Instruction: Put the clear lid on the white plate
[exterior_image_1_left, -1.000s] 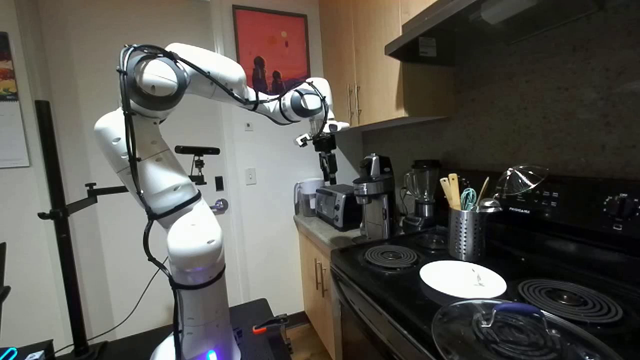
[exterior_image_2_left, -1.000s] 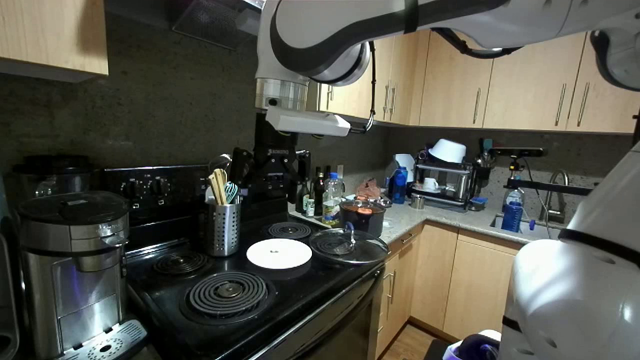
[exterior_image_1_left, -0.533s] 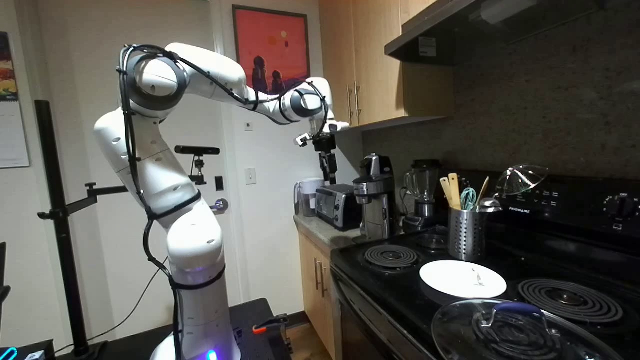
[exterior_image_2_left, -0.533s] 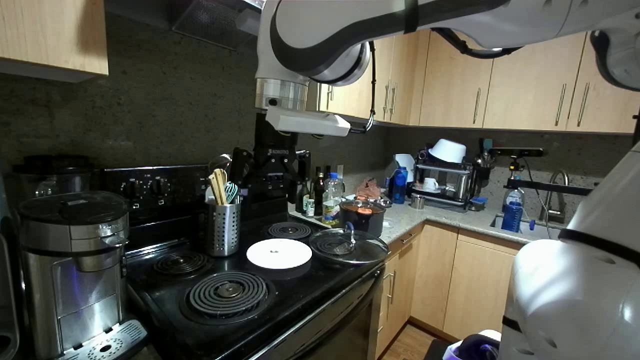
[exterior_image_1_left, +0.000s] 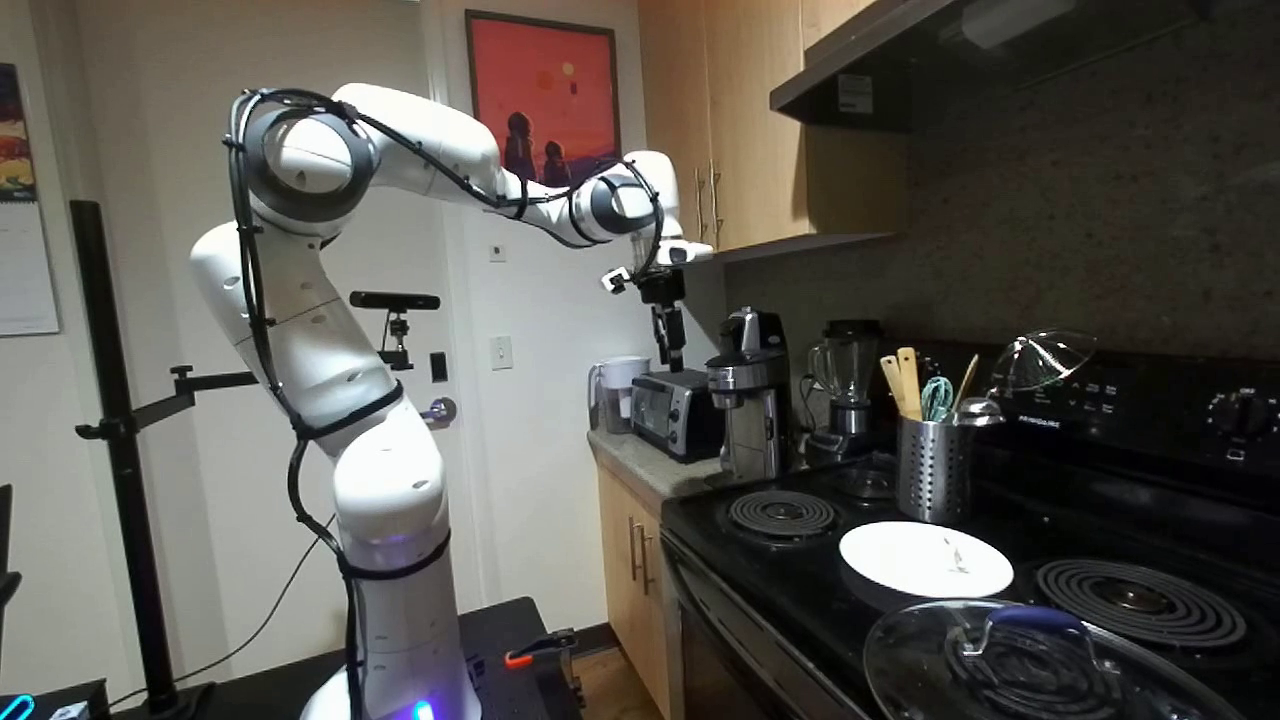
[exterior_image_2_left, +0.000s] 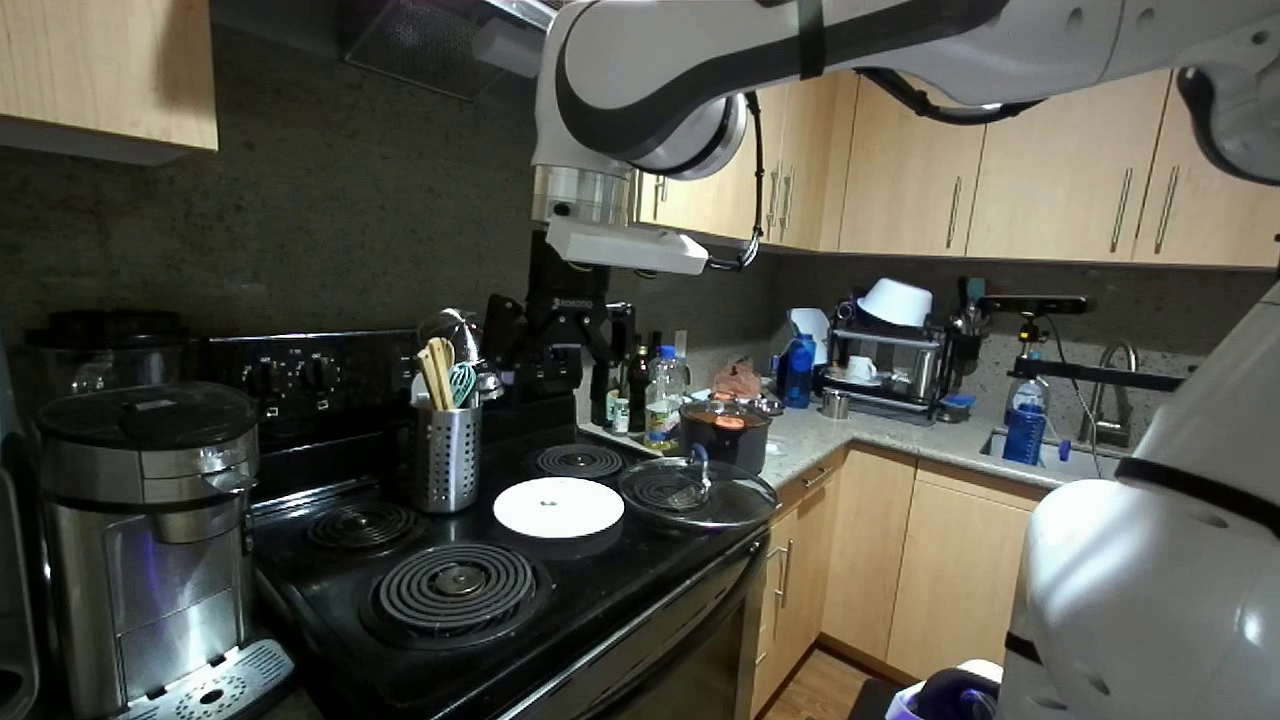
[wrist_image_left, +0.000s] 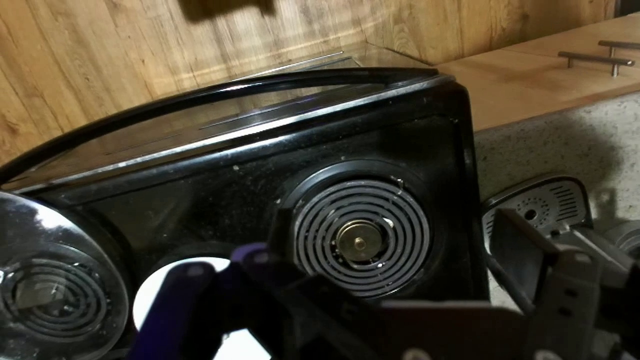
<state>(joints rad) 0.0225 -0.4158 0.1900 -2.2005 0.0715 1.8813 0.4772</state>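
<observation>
Fingers (wrist_image_left: 521, 257), wide apart and empty, hang above and aside from the clear lid (exterior_image_2_left: 700, 496).

Lid (exterior_image_2_left: 722, 500) just beside plate (exterior_image_2_left: 558, 508), perhaps in contact, both on stove (exterior_image_2_left: 590, 590), utensil holder (exterior_image_2_left: 450, 462) behind plate

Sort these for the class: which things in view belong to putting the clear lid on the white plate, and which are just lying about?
For the job:
white plate
clear lid, beside it
gripper, open

Not part of it:
utensil holder
dark pot
coffee machine
blender
toaster oven
</observation>
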